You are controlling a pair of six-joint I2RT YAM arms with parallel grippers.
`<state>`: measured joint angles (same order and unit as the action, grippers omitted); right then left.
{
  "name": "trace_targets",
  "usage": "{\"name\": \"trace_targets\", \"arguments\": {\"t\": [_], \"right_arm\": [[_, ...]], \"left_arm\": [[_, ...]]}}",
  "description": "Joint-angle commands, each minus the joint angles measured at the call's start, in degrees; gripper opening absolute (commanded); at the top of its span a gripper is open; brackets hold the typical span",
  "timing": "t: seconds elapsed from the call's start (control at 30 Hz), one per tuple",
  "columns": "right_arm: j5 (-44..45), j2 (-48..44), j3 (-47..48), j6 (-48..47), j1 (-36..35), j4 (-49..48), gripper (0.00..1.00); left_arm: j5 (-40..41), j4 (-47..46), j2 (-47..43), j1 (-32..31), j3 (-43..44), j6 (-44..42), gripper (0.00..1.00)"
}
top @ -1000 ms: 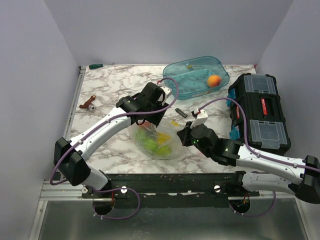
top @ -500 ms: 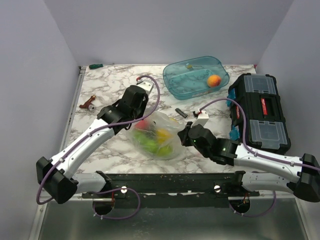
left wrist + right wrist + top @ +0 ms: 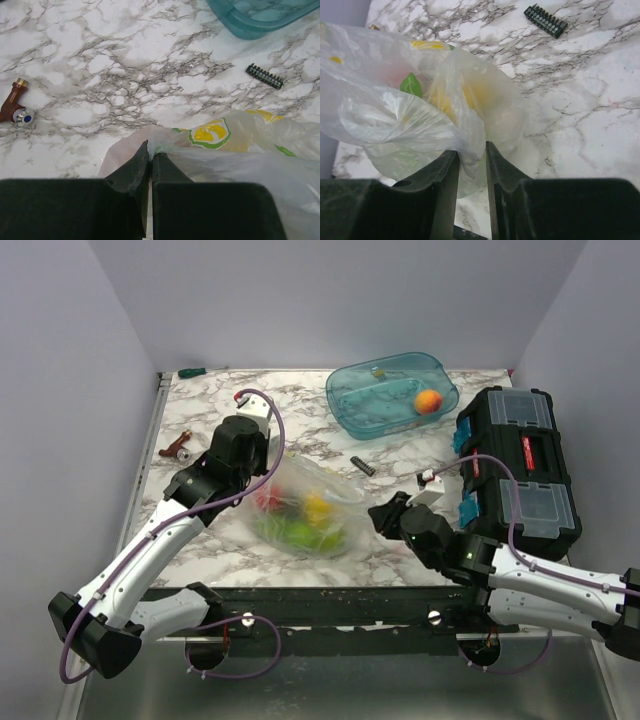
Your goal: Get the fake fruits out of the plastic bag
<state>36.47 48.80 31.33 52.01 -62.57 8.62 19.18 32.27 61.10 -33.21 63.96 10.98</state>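
- left claw (image 3: 150,150) is clamped tight, fingers pressed together, with the far-left edge of the bag (image 3: 225,150) pinched at the tips, film bunching up right off them
- right claw (image 3: 471,147) has its fingers parted a little, and a fold of the bag's right end sits in the gap between them
- so the bag (image 3: 305,505) is in the near-middle of the table (image 3: 220,400), strung between the two claws, left one on its left end, right one at its right end
- fruits (image 3: 300,520) are all inside the bag, you can see a red one to the left, yellow in the middle and green ones on the near side, kinda blurry through the film
- just past the bag on the far-right side there's a small black toothed strip (image 3: 362,464) lying on the marble, apart from the bag
- left of the left claw, a little brown fitting (image 3: 176,447) with a silver cap
- far side: teal tub (image 3: 345,415) with an orange ball (image 3: 428,401) in it
- right edge: black toolbox (image 3: 515,465), lid closed
- far-left corner: a green-handled screwdriver (image 3: 192,371)
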Motion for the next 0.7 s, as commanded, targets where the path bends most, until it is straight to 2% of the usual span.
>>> {"name": "trace_targets", "arguments": {"t": [0.0,0.13,0.23,0.37,0.47,0.53,0.67], "right_arm": [[-1.3,3.0,4.3,-7.8,0.0,3.9,0.32],[-3.8,6.2,14.4,-15.9,0.0,10.8,0.46],[-9.4,9.9,22.0,-24.0,0.0,12.3,0.64],[-13.4,18.3,32.0,-30.0,-0.2,14.6,0.67],[-7.9,23.8,37.1,-29.5,-0.4,16.2,0.68],[-2.0,25.9,39.4,-27.4,-0.4,17.3,0.76],[6.4,29.2,42.1,-23.1,-0.5,21.2,0.76]], "left_arm": [[-6.1,-2.4,-0.6,0.6,0.2,0.6,0.0],[-7.7,-2.0,-0.2,0.6,0.7,0.9,0.0],[-9.1,-2.0,-0.4,0.6,0.7,1.0,0.0],[-10.1,-2.0,-0.7,0.7,0.9,1.1,0.0],[-10.3,-1.9,-0.9,0.7,0.6,1.2,0.0],[-10.3,-2.0,-1.1,0.7,0.4,1.2,0.0],[-10.0,-2.0,-1.2,0.6,0.4,1.2,0.0]]}}
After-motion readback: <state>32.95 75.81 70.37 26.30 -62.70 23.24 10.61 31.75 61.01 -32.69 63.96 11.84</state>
